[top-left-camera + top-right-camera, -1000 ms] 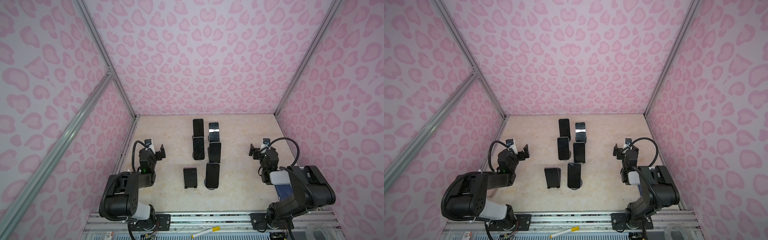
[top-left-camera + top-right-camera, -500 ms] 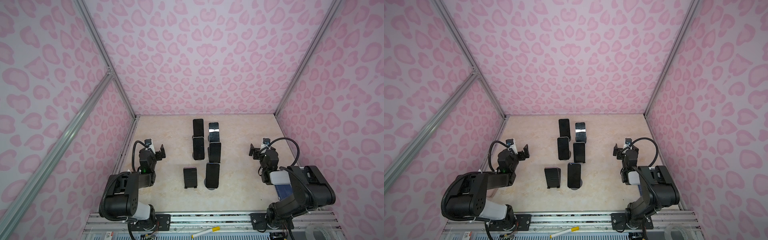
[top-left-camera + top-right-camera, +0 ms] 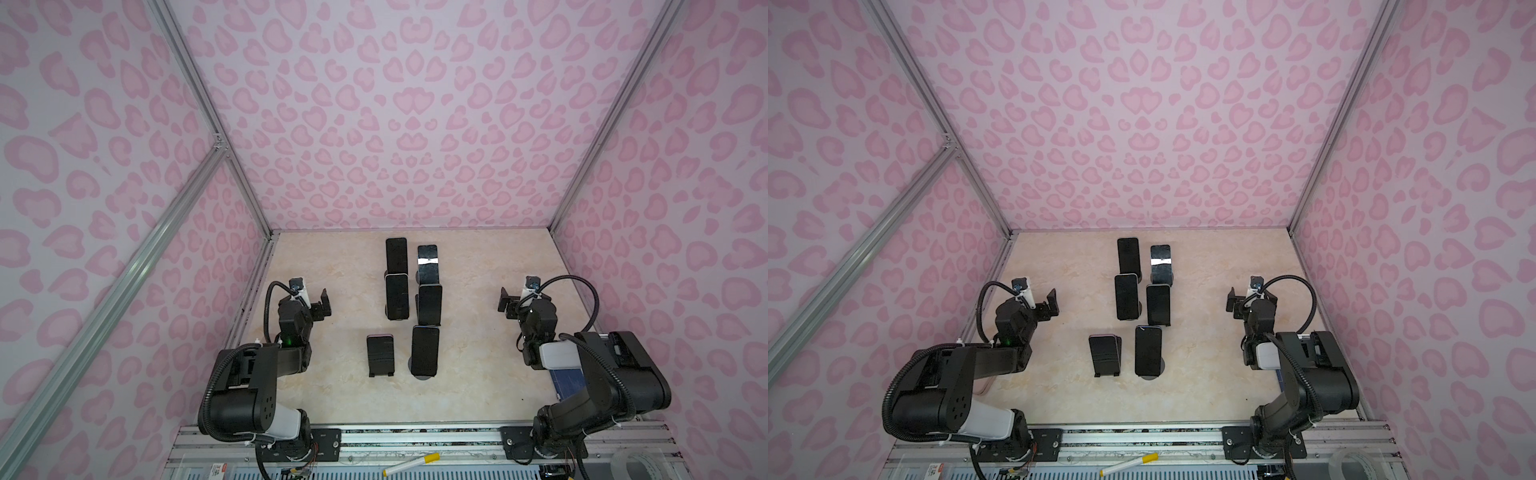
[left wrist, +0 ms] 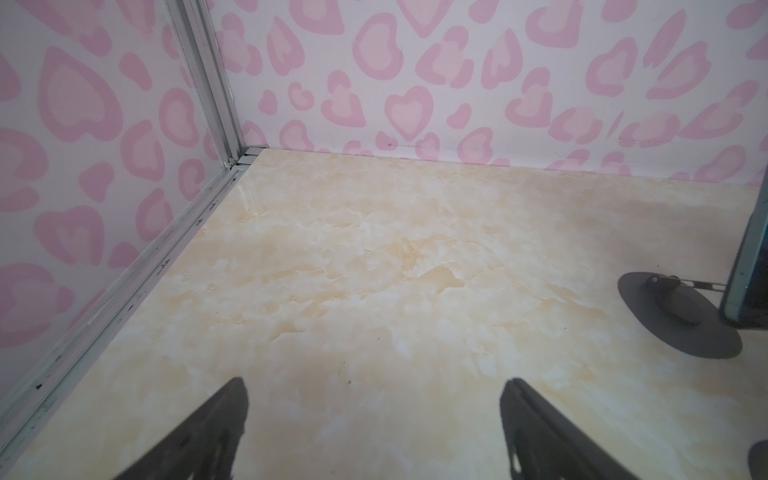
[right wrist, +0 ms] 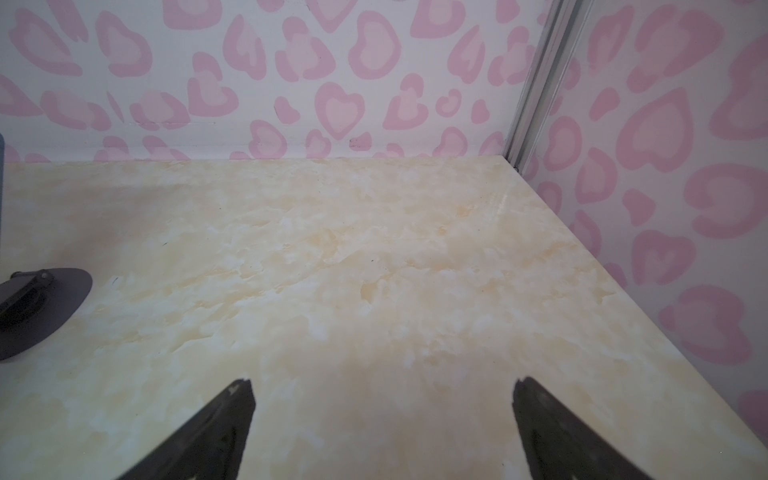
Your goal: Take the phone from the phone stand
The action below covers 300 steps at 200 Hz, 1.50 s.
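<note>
Approach unstarted: left gripper (image 4: 374, 384) and right gripper (image 5: 382, 382) hang spread, empty (off to the sides); next, one must lift a phone (image 3: 424, 351) off its phone stand (image 3: 422, 377).

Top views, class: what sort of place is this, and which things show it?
Probably a robot test booth, not a home or shop. Two robot arms are mounted on a metal rail, patterned walls box in a marbled tabletop, and several phones stand in rows on stands.
</note>
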Motion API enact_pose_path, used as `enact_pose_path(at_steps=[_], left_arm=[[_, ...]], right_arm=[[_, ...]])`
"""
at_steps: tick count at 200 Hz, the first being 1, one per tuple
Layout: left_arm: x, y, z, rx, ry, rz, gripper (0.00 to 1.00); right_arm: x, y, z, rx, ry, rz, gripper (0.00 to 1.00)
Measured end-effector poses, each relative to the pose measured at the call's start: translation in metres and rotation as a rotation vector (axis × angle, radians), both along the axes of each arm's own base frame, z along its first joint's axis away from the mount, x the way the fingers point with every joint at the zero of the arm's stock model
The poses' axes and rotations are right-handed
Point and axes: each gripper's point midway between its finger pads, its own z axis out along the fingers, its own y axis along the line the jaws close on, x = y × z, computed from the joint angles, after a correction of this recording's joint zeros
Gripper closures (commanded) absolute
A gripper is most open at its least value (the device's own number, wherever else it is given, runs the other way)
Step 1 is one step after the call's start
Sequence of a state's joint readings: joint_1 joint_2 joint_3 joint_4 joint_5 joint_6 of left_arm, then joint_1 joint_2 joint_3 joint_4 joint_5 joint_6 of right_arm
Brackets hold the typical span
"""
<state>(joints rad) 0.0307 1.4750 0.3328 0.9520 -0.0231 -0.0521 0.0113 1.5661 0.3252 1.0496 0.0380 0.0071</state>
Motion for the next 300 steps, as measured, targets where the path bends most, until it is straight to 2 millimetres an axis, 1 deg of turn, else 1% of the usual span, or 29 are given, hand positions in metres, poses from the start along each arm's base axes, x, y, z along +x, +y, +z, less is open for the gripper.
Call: enact_pose_path(at_steps=[203, 221, 229, 237, 240, 244, 246, 247, 249, 250, 251, 262, 264, 265, 266, 272, 273, 277, 283, 284, 286, 287, 288, 289, 291, 293, 295, 298, 300], left_arm=[[0.0, 0.0, 0.0, 0.0, 0.0, 0.0, 0.02], [-0.001, 0.0, 0.003, 0.0, 0.004, 0.0, 0.02], [0.001, 0.0, 0.011, 0.0, -0.003, 0.0, 0.02], [0.001, 0.0, 0.024, 0.001, -0.021, 0.0, 0.02], [0.002, 0.0, 0.032, 0.001, -0.035, 0.0, 0.02], [0.001, 0.0, 0.039, 0.001, -0.05, 0.0, 0.02], [0.001, -0.001, 0.047, 0.001, -0.066, -0.001, 0.02], [0.001, -0.001, 0.047, 0.001, -0.066, -0.001, 0.02], [0.0, -0.001, 0.052, 0.002, -0.077, -0.002, 0.02], [0.0, -0.001, 0.054, 0.002, -0.082, -0.003, 0.02], [0.0, -0.001, 0.054, 0.002, -0.082, -0.003, 0.02], [-0.005, -0.002, 0.081, -0.005, -0.132, -0.001, 0.02], [-0.007, -0.001, 0.091, -0.006, -0.149, 0.0, 0.02], [-0.007, -0.001, 0.092, -0.007, -0.149, 0.001, 0.02], [-0.007, -0.001, 0.092, -0.007, -0.149, 0.001, 0.02], [-0.009, -0.001, 0.109, -0.013, -0.178, 0.002, 0.02], [-0.009, -0.001, 0.109, -0.013, -0.178, 0.002, 0.02], [-0.011, -0.002, 0.126, -0.018, -0.201, 0.002, 0.02], [-0.013, -0.002, 0.143, -0.021, -0.216, -0.002, 0.02], [-0.013, -0.003, 0.149, -0.022, -0.223, -0.004, 0.02], [-0.013, -0.003, 0.149, -0.024, -0.216, -0.005, 0.02], [-0.014, -0.004, 0.158, -0.027, -0.228, -0.007, 0.02], [-0.014, -0.004, 0.158, -0.027, -0.228, -0.007, 0.02], [-0.015, -0.004, 0.165, -0.03, -0.232, -0.011, 0.02], [-0.015, -0.005, 0.17, -0.032, -0.237, -0.014, 0.02], [-0.016, -0.006, 0.174, -0.039, -0.236, -0.017, 0.02], [-0.017, -0.006, 0.188, -0.049, -0.248, -0.018, 0.02], [-0.018, -0.006, 0.196, -0.055, -0.253, -0.02, 0.02], [-0.019, -0.007, 0.206, -0.065, -0.257, -0.021, 0.02]], right_arm=[[0.0, -0.001, 0.0, 0.0, 0.0, -0.002, 0.0], [-0.001, -0.001, 0.001, -0.004, 0.001, -0.011, 0.0], [-0.001, -0.001, 0.006, -0.007, 0.002, -0.018, 0.0], [0.0, -0.001, 0.016, -0.012, -0.006, -0.029, 0.0], [0.001, -0.001, 0.021, -0.013, -0.008, -0.03, 0.0], [0.003, 0.0, 0.03, -0.014, -0.022, -0.034, 0.0], [0.004, 0.0, 0.038, -0.016, -0.037, -0.038, 0.0], [0.004, 0.0, 0.038, -0.016, -0.037, -0.038, 0.0], [0.005, 0.0, 0.044, -0.017, -0.046, -0.04, 0.0], [0.005, 0.001, 0.05, -0.016, -0.058, -0.042, 0.0], [0.005, 0.001, 0.05, -0.016, -0.058, -0.042, 0.0], [0.006, 0.004, 0.078, -0.022, -0.099, -0.059, 0.0], [0.006, 0.005, 0.084, -0.022, -0.108, -0.063, 0.0], [0.006, 0.006, 0.089, -0.023, -0.112, -0.067, 0.0], [0.006, 0.006, 0.089, -0.023, -0.112, -0.067, 0.0], [0.005, 0.009, 0.104, -0.022, -0.122, -0.078, 0.0], [0.005, 0.01, 0.109, -0.019, -0.124, -0.077, 0.0], [0.004, 0.012, 0.117, -0.012, -0.126, -0.083, 0.0], [0.003, 0.015, 0.136, 0.006, -0.128, -0.103, 0.0], [0.003, 0.016, 0.138, 0.009, -0.13, -0.105, 0.0], [0.002, 0.016, 0.146, 0.021, -0.135, -0.113, 0.0], [0.001, 0.016, 0.147, 0.024, -0.124, -0.121, 0.0], [0.001, 0.016, 0.147, 0.024, -0.124, -0.121, 0.0], [0.001, 0.018, 0.154, 0.03, -0.134, -0.121, 0.0], [0.0, 0.018, 0.163, 0.041, -0.142, -0.128, 0.0], [-0.001, 0.019, 0.169, 0.052, -0.146, -0.135, 0.0], [-0.002, 0.019, 0.177, 0.066, -0.147, -0.145, 0.0], [-0.004, 0.019, 0.184, 0.08, -0.149, -0.154, 0.0], [-0.007, 0.018, 0.193, 0.1, -0.151, -0.168, 0.0]])
